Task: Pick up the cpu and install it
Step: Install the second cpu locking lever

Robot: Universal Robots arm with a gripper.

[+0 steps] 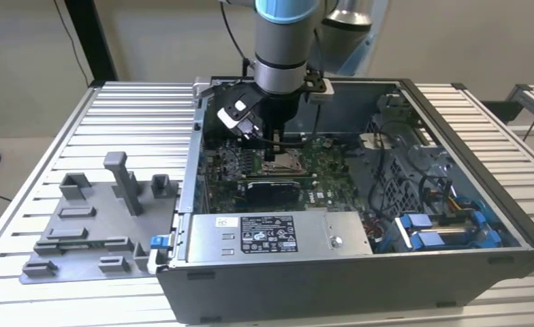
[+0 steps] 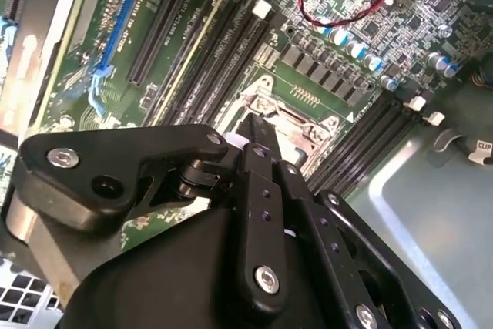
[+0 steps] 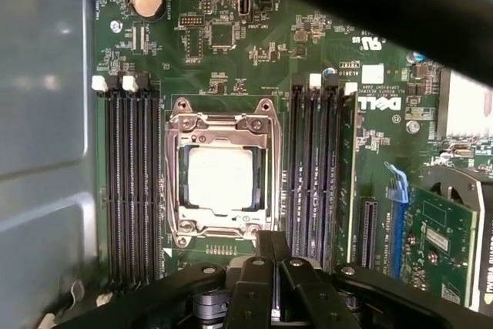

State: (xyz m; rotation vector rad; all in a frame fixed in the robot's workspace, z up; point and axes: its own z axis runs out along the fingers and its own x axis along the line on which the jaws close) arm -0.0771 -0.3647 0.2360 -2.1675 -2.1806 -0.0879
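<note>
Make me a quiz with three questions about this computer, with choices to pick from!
1. Where is the chip?
A) on the floor
B) in the metal socket on the green board
C) on top of the arm

2. What colour is the tray beside the computer case?
A) red
B) yellow
C) grey

3. How is the computer case?
A) open
B) shut with its lid on
C) upside down

Answers:
1 B: the first wrist view shows the silvery chip lying inside the socket's frame.
2 C: the exterior view shows it grey all over.
3 A: in the exterior view you can see the board and cables inside.
</note>
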